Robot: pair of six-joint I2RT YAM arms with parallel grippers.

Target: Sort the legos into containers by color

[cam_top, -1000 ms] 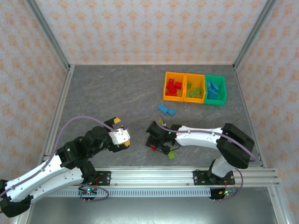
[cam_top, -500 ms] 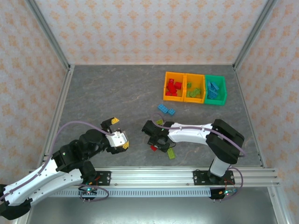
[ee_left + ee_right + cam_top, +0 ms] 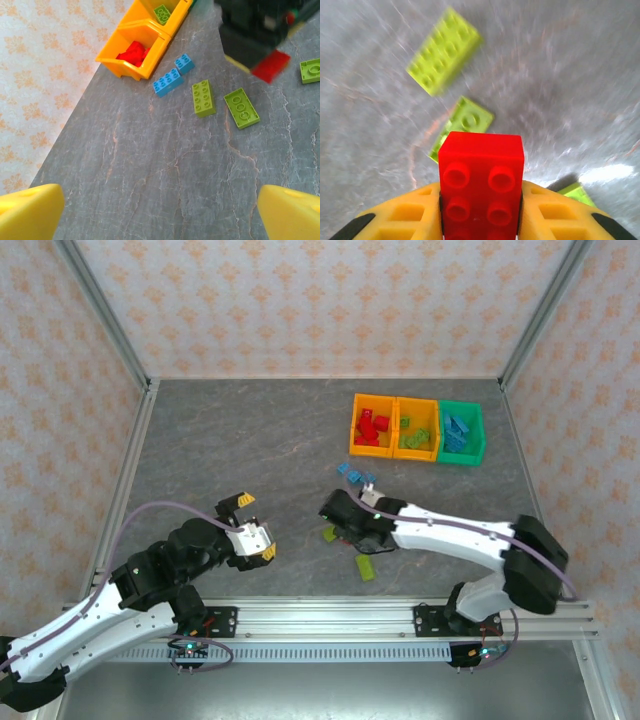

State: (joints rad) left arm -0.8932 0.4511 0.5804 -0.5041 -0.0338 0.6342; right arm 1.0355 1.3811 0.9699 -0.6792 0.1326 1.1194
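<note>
Near the front-centre of the worktop (image 3: 230,440), the right gripper (image 3: 481,207) is clenched on one red lego (image 3: 481,165), its yellow fingers (image 3: 415,215) pressing the brick's two side faces. The brick stands well proud of them, studs facing the wrist camera. The left gripper (image 3: 258,527) is released, jaws spread wide and holding nothing, high on the left side.

At the back right stand the three joined containers: an orange bin with red bricks (image 3: 356,428), an orange bin with green bricks (image 3: 399,430) and a green bin with blue bricks (image 3: 478,435). Loose on the worktop lie two blue legos (image 3: 166,82) and three lime green legos (image 3: 203,98).

Hazards as I judge them:
- **Slip:** the fingers hold only the lower part of the brick, and smooth plastic could pivot or slide out. The worktop below looks blurred in the wrist view, which I take as a sign of speed and which would worsen this.
- **Wrong bin:** two bins share the same orange and sit touching. A release slightly to the right would put red among green.
- **Rim strike:** a low approach could catch the bin wall and shove the whole row.
- **Scatter:** the blue legos lie between the gripper and the bins, so a low pass could knock them.
</note>
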